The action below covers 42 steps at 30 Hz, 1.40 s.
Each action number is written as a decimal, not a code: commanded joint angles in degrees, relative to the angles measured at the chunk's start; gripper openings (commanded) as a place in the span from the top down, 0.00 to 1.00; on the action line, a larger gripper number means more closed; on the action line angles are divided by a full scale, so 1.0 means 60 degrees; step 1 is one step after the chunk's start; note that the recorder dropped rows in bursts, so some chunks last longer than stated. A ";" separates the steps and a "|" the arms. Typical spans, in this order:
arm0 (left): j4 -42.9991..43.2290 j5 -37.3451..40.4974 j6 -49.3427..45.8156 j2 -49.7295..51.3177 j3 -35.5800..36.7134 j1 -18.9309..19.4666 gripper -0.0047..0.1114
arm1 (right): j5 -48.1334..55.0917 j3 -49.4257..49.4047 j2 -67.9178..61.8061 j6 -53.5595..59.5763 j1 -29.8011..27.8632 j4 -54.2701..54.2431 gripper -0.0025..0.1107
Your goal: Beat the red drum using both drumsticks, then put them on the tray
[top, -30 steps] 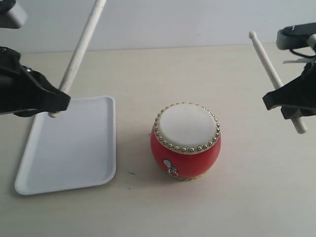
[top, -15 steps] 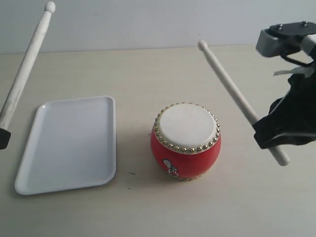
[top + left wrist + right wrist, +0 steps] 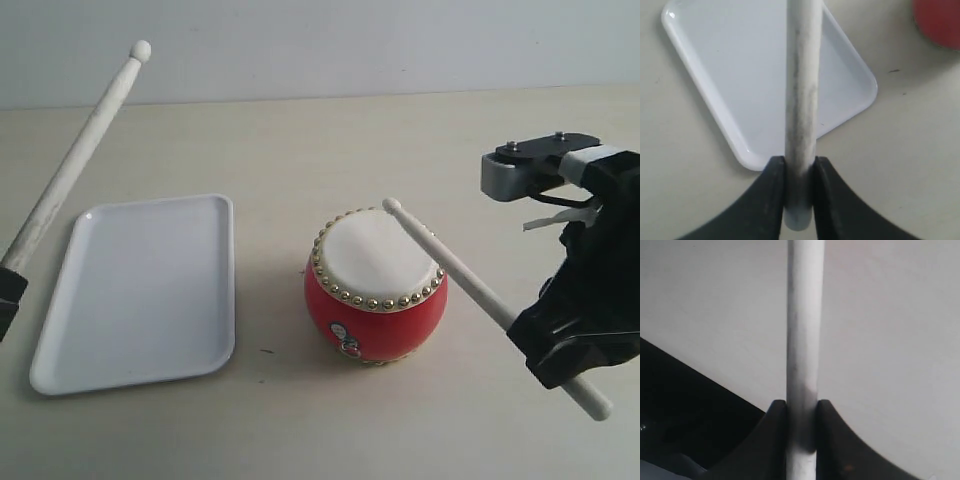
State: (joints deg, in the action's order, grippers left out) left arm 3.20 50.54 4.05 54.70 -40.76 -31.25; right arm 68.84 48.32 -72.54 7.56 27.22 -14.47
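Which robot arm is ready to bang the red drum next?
Right. The right gripper clamps the right drumstick with its tip at the cream top of the red drum. The left drumstick, clamped in the left gripper, points up, off beyond the tray.

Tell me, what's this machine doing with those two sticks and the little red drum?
It's a two-armed robot drumming. The right gripper is clamped on a drumstick slanted down, its tip at the cream skin of the red drum; whether it touches is unclear. The left gripper grips the second drumstick, raised with its tip up, near the white tray. Neither stick lies on the tray yet.
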 commanded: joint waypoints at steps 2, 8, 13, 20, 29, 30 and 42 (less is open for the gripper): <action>-0.0743 -0.0156 -0.0383 -0.0355 0.0400 -0.0055 0.96 | 0.0186 0.0014 0.0737 -0.0029 0.0024 0.0049 0.98; -0.1388 0.0021 -0.0148 -0.2400 0.1850 -0.0055 0.96 | 0.0186 0.0014 0.1869 0.0191 0.0024 0.0246 0.98; -0.1388 -0.0245 0.0154 -0.3775 0.2131 -0.0055 0.96 | 0.0185 0.0014 0.2080 0.0211 0.0024 0.0228 0.98; -0.1388 -0.0407 0.0402 -0.4062 0.2203 -0.0055 0.96 | -0.0041 0.0014 0.2063 0.0227 0.0024 0.0228 0.98; -0.1428 -0.0186 -0.0586 -0.2684 0.1924 -0.0055 0.96 | 0.0186 0.0014 0.1394 0.0548 0.0024 -0.0279 0.98; -0.1428 -0.0083 -0.0675 -0.2438 0.1804 -0.0055 0.96 | 0.0186 0.0014 0.1370 0.0548 0.0024 -0.0279 0.98; -0.2314 0.0382 -0.1930 -0.0188 0.0182 -0.0055 0.96 | 0.0186 -0.0455 0.1386 0.0370 0.0024 0.0158 0.98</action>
State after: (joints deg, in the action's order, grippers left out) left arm -9.29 52.91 -6.11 52.57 -37.59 -31.25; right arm 69.86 47.60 -64.13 9.87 27.22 -14.48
